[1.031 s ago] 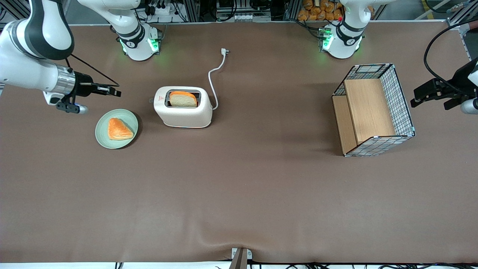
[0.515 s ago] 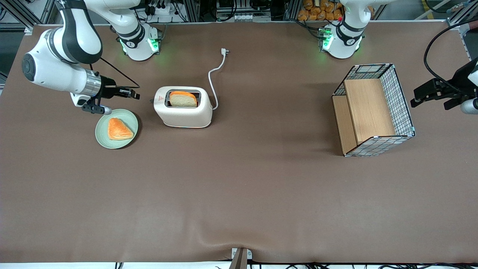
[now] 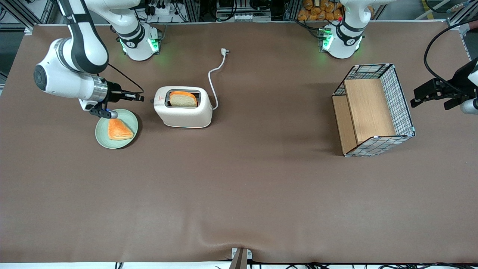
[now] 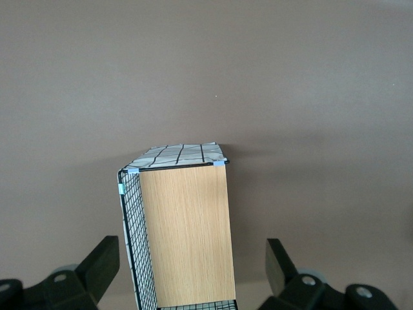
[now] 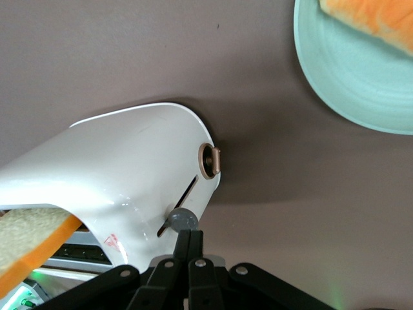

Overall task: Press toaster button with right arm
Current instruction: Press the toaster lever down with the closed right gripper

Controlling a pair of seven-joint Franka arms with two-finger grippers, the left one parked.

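The cream-white toaster (image 3: 183, 108) stands on the brown table with a bread slice (image 3: 183, 99) in its slot; it also shows in the right wrist view (image 5: 122, 168). Its grey lever button (image 5: 181, 219) sticks out of the narrow end face, at the top of a dark slit, above a round brown knob (image 5: 210, 160). My right gripper (image 3: 140, 98) is shut and empty, level with the toaster's top, a short way from that end face. In the right wrist view the shut gripper (image 5: 188, 236) has its tips right at the button. I cannot tell if they touch.
A green plate (image 3: 104, 139) with an orange pastry (image 3: 118, 129) lies under my wrist, nearer the front camera than the gripper. The white cord (image 3: 214, 80) runs from the toaster to its plug. A wire and wood basket (image 3: 373, 110) stands toward the parked arm's end.
My right arm has come down and a little way toward the toaster, bringing the shut gripper closer to the toaster's end face.
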